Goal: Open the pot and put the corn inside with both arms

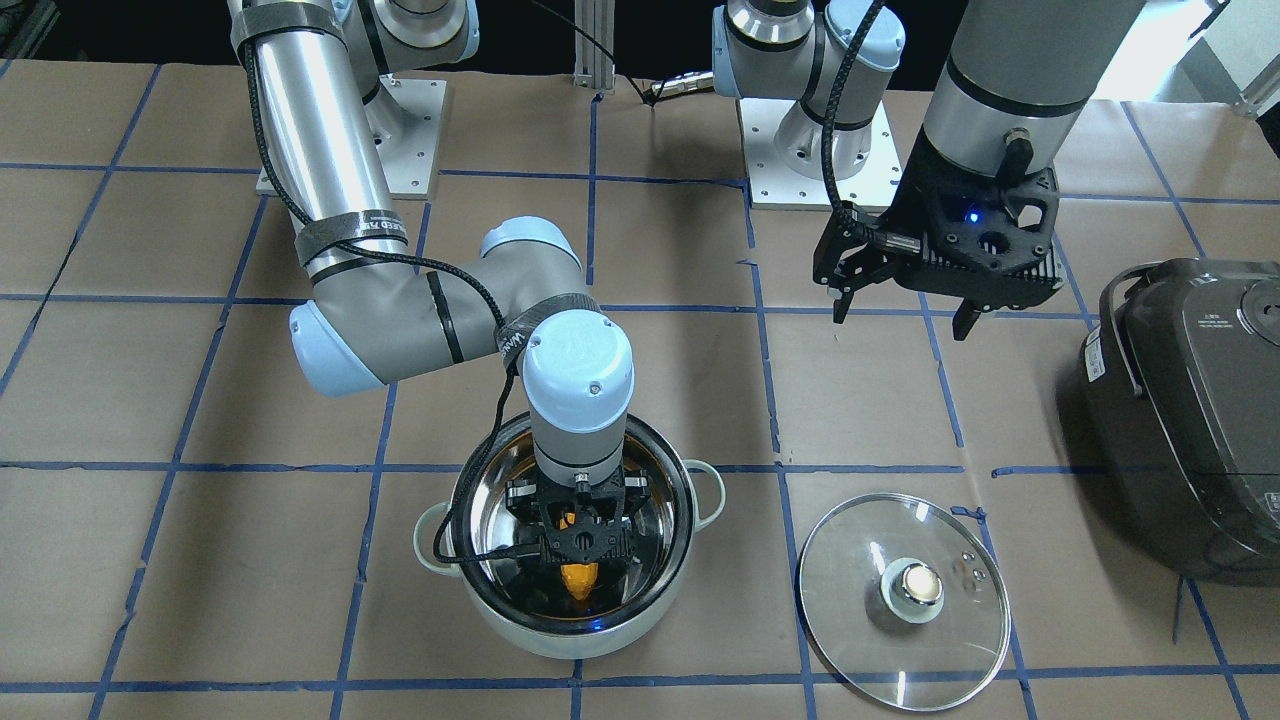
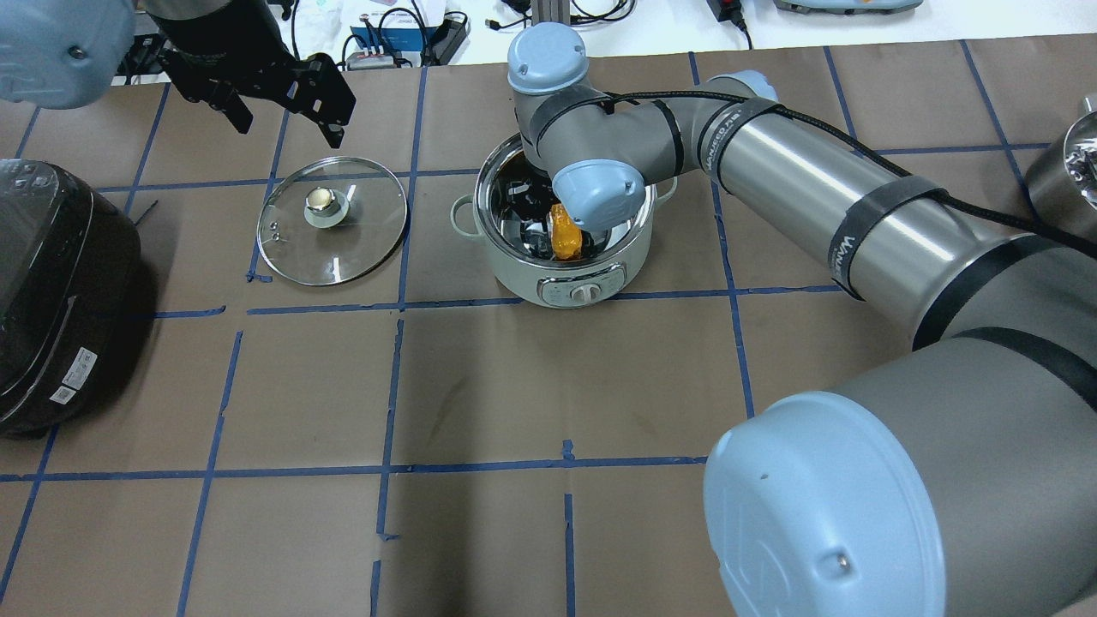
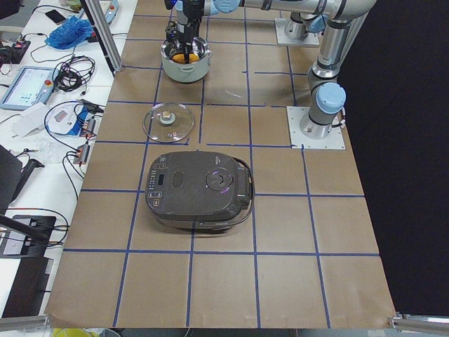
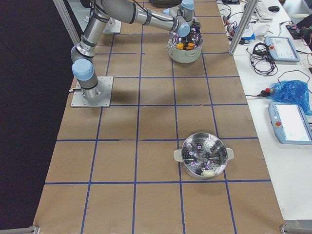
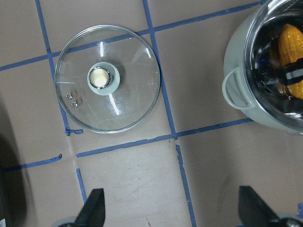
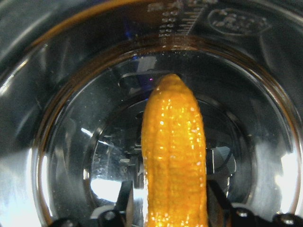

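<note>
Your right arm [image 2: 771, 171] reaches straight down into the open pot [image 1: 600, 640], and its jaws are opening to let go of the corn [image 6: 175, 156]. I cannot tell whether the tip of the cob touches the shiny floor of the pot or hangs just above it.

The lid [image 1: 880, 620] lies flat on the bench [image 1: 150, 380], knob up, just beside the pot. Your left arm [image 1: 1000, 100] hangs above the bench near the lid with its jaws spread wide and nothing in them. By my reading only the lift-out remains.

Watch these points:

- If you spread the jaws only a little, the bumpy cob may cling to one of them and ride back out as the arm rises.
- The wrist fills much of the pot's mouth, so a slanted pull could strike the rim. That could shove the pot toward the lid.
- The black cable [image 1: 440, 540] loops out over the rim beside a handle. It could hook there and drag the pot.

The rice cooker [image 1: 1200, 420] sits well apart from the pot.
</note>
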`<state>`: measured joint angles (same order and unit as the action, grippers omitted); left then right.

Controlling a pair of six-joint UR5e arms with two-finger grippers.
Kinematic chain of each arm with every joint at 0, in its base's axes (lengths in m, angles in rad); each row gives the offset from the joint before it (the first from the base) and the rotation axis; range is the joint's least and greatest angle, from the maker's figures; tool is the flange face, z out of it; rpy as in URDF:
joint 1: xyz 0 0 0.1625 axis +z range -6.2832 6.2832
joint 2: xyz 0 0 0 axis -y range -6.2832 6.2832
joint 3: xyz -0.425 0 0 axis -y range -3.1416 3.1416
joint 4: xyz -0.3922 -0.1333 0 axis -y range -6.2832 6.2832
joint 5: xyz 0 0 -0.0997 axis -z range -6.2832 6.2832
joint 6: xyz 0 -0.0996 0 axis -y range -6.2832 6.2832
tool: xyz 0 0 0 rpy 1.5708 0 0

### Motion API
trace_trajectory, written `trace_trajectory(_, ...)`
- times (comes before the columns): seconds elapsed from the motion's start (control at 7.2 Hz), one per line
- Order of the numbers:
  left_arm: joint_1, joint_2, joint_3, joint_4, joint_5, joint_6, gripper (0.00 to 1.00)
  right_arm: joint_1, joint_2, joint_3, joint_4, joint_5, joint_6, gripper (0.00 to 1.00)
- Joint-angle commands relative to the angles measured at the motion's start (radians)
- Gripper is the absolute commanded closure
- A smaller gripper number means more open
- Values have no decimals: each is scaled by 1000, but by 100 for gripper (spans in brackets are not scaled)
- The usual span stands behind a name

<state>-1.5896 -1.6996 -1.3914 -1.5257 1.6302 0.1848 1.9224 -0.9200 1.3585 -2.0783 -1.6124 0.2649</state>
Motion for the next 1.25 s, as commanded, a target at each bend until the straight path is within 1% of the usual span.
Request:
trace_trajectory(0.0,5,14,-3,-7,10,-2,0,-17,-93,-7,13,17,-4,2)
trace_trajectory(0.14,5,14,0,-7,2,-2,0,-40,-181,11,58,41,-7,2)
trace_trajectory(0.28,5,14,0,-10,10,-2,0,-71,-279,13,195,45,-12,6)
trace_trajectory(0.42,10,17,-4,-34,13,-1,0,-106,-383,16,371,63,-26,8)
trace_trajectory(0.56,10,18,-3,-42,11,-1,0,-162,-483,27,499,66,-41,8)
trace_trajectory(0.69,8,18,5,-40,10,-1,0,-215,-570,68,554,69,-80,12)
trace_trajectory(0.83,14,18,-3,-39,13,-1,0,-239,-632,111,560,71,-84,12)
trace_trajectory(0.97,13,18,-1,-39,11,-1,0,-246,-666,161,561,60,-85,15)
trace_trajectory(1.11,14,18,5,-37,11,-1,0,-244,-681,172,561,57,-85,15)
